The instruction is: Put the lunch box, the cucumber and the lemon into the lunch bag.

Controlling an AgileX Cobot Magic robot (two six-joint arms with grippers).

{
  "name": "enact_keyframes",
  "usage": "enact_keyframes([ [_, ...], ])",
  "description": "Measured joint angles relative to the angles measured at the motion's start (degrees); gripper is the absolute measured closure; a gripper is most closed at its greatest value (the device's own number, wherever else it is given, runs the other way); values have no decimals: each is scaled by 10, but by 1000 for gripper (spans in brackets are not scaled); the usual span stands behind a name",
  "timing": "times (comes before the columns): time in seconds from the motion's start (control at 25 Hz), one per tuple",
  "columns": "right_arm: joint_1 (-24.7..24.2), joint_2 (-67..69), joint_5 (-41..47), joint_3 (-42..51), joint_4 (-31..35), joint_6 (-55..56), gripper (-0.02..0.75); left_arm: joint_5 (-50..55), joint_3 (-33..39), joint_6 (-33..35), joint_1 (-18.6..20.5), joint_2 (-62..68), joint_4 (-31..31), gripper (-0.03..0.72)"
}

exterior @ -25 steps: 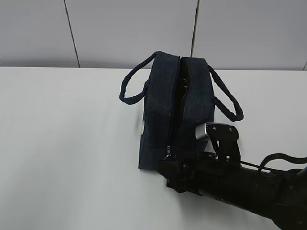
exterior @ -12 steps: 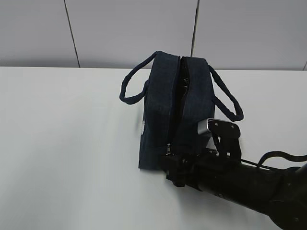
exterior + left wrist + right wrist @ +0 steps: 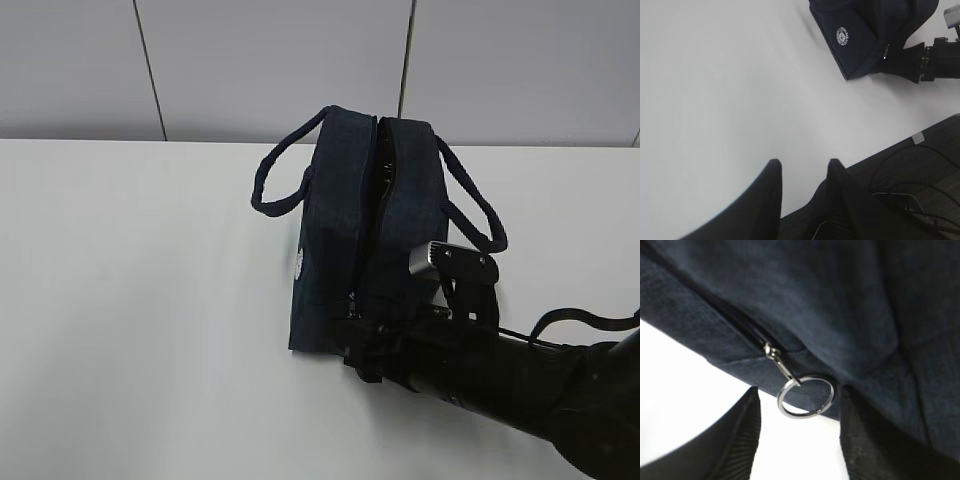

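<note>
Right gripper (image 3: 799, 430) jaws spread either side of the ring pull (image 3: 806, 395), not pinching; centre it, then close squarely; left gripper (image 3: 802, 172) jaws parted, idle at the lunch bag's (image 3: 345, 210) seven o'clock.

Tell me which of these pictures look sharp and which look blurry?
Right wrist view: silver ring pull crisp, the dark fingers below soft. Left wrist view: near fingers blurred, lunch bag emblem readable. Exterior view: evenly lit, sharp, faint shadows.

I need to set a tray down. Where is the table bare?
The table is bare left of the lunch bag, out to its left edge and back to the wall. It is crowded at the bag's near end, where the right gripper flanks the ring pull.
</note>
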Motion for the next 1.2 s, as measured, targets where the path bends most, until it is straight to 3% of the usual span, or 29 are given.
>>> enact_keyframes([
  [0.32,0,20,1,-15,3,0,357,0,0,0,0,0,0,488],
  [0.76,0,20,-11,-16,13,0,582,0,0,0,0,0,0,488],
  [1.2,0,20,-59,6,-3,0,602,0,0,0,0,0,0,488],
])
